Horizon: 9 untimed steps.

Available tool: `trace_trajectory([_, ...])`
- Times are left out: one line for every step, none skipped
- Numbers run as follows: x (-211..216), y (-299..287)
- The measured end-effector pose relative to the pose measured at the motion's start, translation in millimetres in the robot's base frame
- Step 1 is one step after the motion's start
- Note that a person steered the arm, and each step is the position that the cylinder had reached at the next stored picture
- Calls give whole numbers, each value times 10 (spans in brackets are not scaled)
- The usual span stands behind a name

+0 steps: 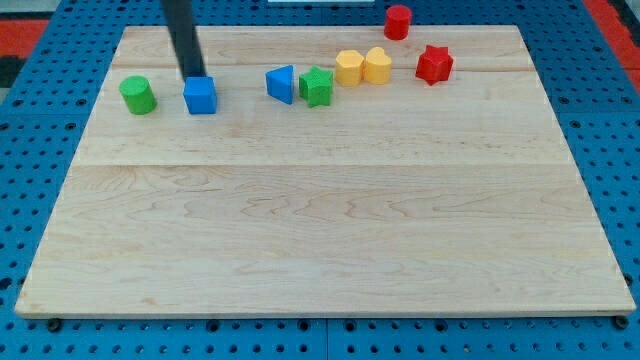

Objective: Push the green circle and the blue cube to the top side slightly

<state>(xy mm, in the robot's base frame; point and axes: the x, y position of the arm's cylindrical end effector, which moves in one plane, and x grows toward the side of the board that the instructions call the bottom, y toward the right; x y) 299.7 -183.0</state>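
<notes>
Currently no hand fitted, nothing held; my tip (pixel 191 77) above blue cube (pixel 200 96), wrong side: risks pushing downward, missing green circle (pixel 138 95).

green circle (pixel 138 95): upright, top-left | blue cube (pixel 200 96): just right, apart

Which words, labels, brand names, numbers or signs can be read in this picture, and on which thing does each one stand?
None: no text can be read anywhere in the camera view.
The pale wooden board shows only grain.
The blue perforated table shows only holes.
The green round block, the blue cube block and the other coloured blocks carry no markings.
The dark rod bears no label; my tip is at the blue cube's top edge.
</notes>
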Motion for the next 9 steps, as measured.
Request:
trace_trajectory([-173, -221])
trace_trajectory([-199, -338])
trace_trajectory([-153, -739])
trace_trajectory([92, -928])
trace_trajectory([374, -954])
trace_trajectory([638, -749])
trace_trajectory([730, -497])
trace_trajectory([696, -474])
trace_trajectory([619, -549])
